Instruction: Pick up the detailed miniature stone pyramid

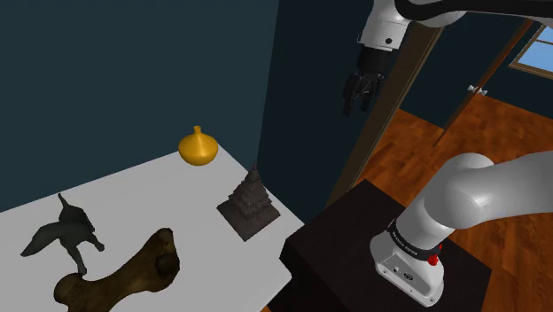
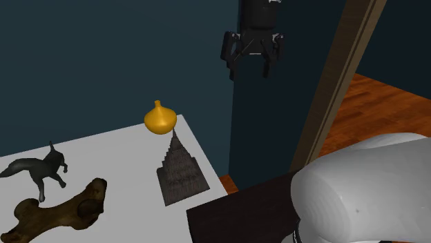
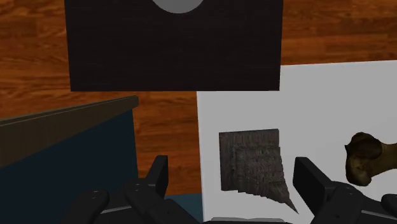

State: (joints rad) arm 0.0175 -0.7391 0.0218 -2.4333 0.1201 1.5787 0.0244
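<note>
- My gripper [image 3: 232, 175] has its fingers spread apart, gripping nothing.
- The dark stepped pyramid [image 3: 251, 162] sits on the white table [image 3: 331, 102], well below my fingers.
- A brown bone [image 3: 369, 159] lies near it.
- My black stand [image 3: 175, 51] rests on the wooden floor [image 3: 165, 121].

In the shoulder view, a white desk [image 1: 177, 208] carries a yellow gourd [image 1: 198, 147] at its far edge, a dark fox [image 1: 64, 233] at the left and a brown bone [image 1: 124, 273] nearest, just beside the fox. Wooden floor [image 1: 416, 133] lies to the right.
</note>
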